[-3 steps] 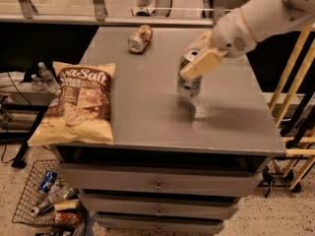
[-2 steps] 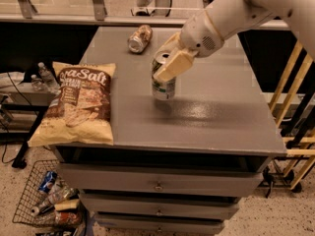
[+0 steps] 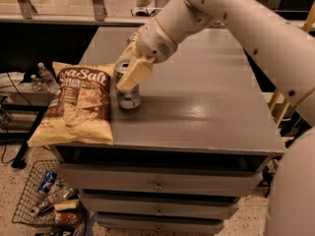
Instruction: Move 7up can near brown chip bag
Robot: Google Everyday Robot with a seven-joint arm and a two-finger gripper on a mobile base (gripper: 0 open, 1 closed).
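Note:
The 7up can [image 3: 129, 96], silver with a green and white label, stands upright on the grey table top just right of the brown chip bag [image 3: 77, 103]. The bag lies flat at the table's front left corner, pale yellow with a brown centre panel. My gripper [image 3: 129, 74] comes down from the upper right and is shut on the can's upper half, one tan finger [image 3: 134, 73] across its front. The brownish-tan can at the back is hidden behind my arm.
The grey table top [image 3: 206, 107] sits on a drawer cabinet [image 3: 157, 181]. A wire basket [image 3: 42, 200] with bottles and cans stands on the floor at the lower left. Water bottles [image 3: 45, 77] stand on a low surface to the left. Wooden frames [image 3: 290, 102] stand at the right.
My gripper has carried the 7up can leftward and toward the front, from the table's middle right to right beside the chip bag.

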